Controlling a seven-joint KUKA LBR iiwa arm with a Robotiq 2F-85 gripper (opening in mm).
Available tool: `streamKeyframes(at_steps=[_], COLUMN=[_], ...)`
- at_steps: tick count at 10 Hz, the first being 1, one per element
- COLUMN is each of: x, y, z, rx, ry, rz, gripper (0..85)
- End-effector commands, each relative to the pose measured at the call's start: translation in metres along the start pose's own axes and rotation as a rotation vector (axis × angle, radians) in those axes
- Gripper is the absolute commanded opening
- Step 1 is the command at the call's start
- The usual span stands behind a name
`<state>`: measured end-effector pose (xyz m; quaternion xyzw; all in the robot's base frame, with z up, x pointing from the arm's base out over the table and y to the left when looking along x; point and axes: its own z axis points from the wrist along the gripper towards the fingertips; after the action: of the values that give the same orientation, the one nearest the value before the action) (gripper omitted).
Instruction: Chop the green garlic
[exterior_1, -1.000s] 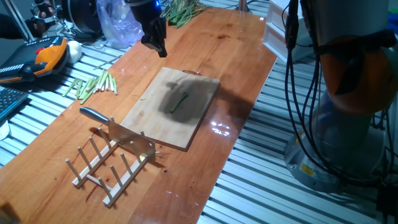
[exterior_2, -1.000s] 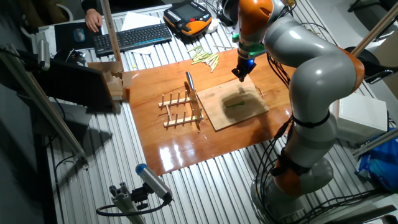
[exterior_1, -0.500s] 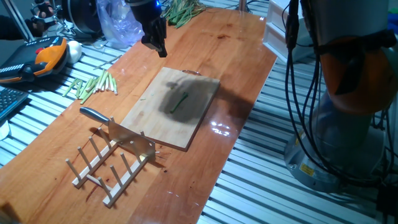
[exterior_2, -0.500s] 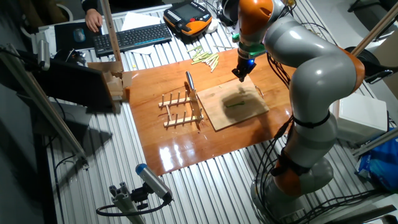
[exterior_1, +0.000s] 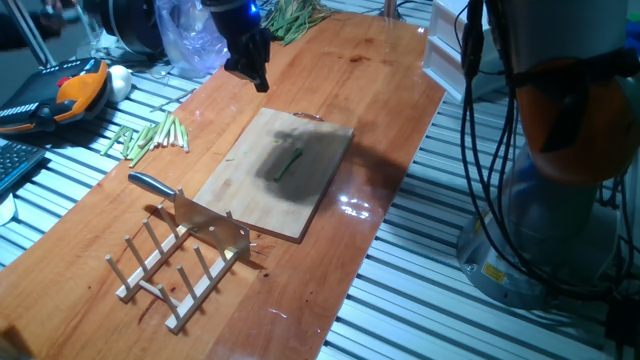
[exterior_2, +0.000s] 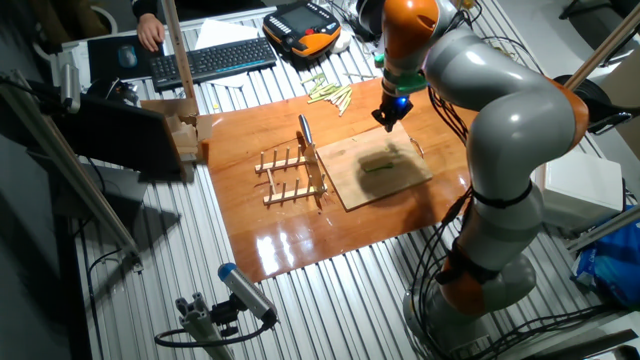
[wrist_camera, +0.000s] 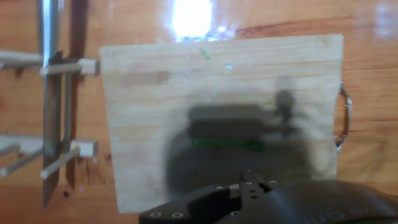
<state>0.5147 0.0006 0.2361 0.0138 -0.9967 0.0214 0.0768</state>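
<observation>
Hand, one fixed view: hand (exterior_1: 252, 72) hangs above the surface (exterior_1: 380, 80), clear of the cutting board (exterior_1: 250, 190); nothing shows between its fingers, and whether they are spread or closed I cannot tell.
Garlic, one fixed view: green garlic (exterior_1: 291, 163), a single thin dark stalk, lies on the board, below the hand and nearer the camera.
Knife, one fixed view: knife (exterior_1: 175, 200) stands in the wooden rack (exterior_1: 185, 270), beyond the board's far end from the hand.
Hand, other fixed view: hand (exterior_2: 388, 115) hovers well above the board, not touching it.
Garlic, other fixed view: stalk (exterior_2: 378, 167) rests in the shadow below the hand.
Board, hand view: board (wrist_camera: 155, 93) fills the middle of the frame.
Garlic, hand view: stalk (wrist_camera: 227, 144) lies straight ahead, in shadow; the rack (wrist_camera: 56, 118) holding the knife sits beyond the board's left edge.
</observation>
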Motion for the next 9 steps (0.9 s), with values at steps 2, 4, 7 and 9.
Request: streamKeyframes(at_steps=[2,4,7,9], x=[0.000,0.000,-0.010,-0.025], y=[0.000,0.000,0.020,0.058], z=[0.000,0.000,-0.004,-0.017], rx=[0.000,0.031,-0.014,-0.078], ry=[-0.022,-0.077,-0.020,0.026], rz=[0.015,0.040,0.073,0.121], gripper=[0.0,0.0,0.0,17.0])
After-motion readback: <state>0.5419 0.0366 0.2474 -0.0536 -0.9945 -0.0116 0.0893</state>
